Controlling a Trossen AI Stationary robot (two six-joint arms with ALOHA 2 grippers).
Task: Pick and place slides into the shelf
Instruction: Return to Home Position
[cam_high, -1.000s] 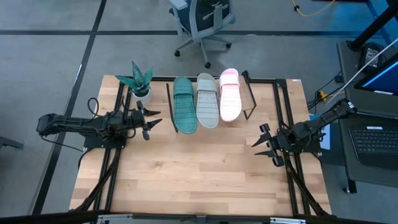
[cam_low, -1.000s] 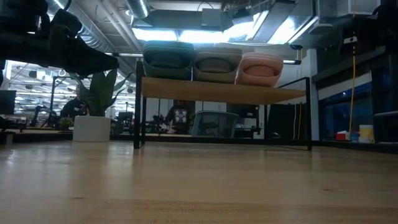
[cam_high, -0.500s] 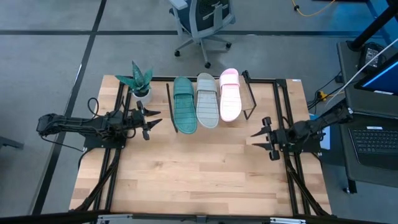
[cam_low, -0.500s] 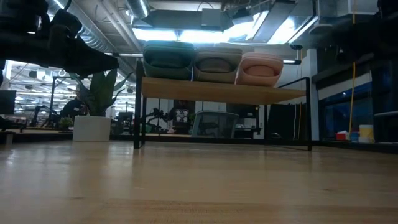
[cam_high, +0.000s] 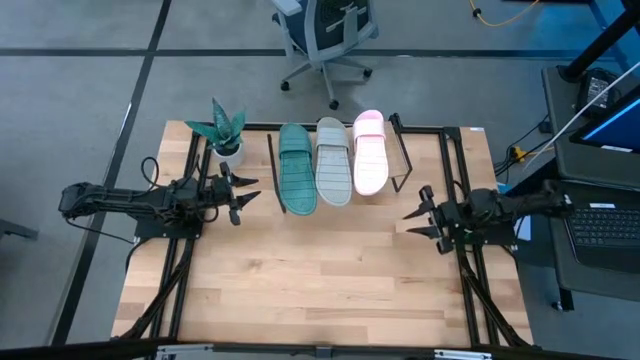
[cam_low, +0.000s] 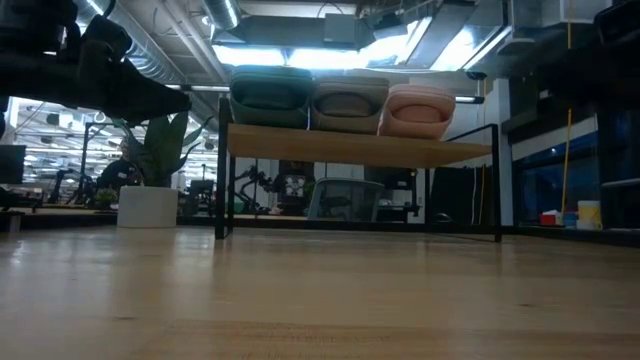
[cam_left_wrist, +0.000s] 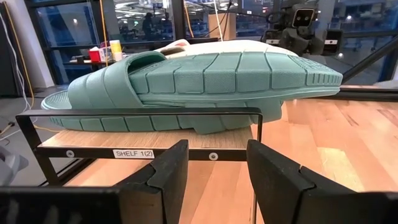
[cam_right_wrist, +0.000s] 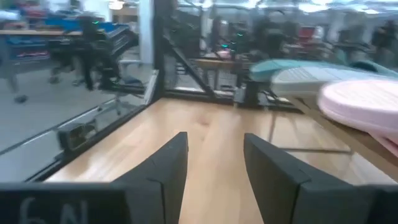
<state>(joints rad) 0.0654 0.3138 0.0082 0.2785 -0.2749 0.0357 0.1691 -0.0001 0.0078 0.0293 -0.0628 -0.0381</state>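
Observation:
Three slides lie side by side on the shelf (cam_high: 398, 160) at the table's far side, straps up: teal green (cam_high: 296, 168), grey (cam_high: 332, 160) and pale pink (cam_high: 369, 152). The low view shows them in a row on the slanted board (cam_low: 350, 148). My left gripper (cam_high: 247, 194) hovers left of the shelf, open and empty, facing the teal slide (cam_left_wrist: 186, 81). My right gripper (cam_high: 413, 222) hovers right of the shelf near the table's right edge, open and empty; the pink slide (cam_right_wrist: 367, 102) shows in its wrist view.
A potted plant (cam_high: 224, 130) stands at the table's far left corner, close to my left gripper. Bare wooden tabletop (cam_high: 320, 270) stretches in front of the shelf. A laptop (cam_high: 600, 220) sits off the table's right side; an office chair (cam_high: 325, 35) stands beyond the far edge.
My right arm has swung toward the table's far edge and straightened, its gripper now pointing level toward the table's left; the gap between its fingers looks the same. The slides and my left arm have kept still.

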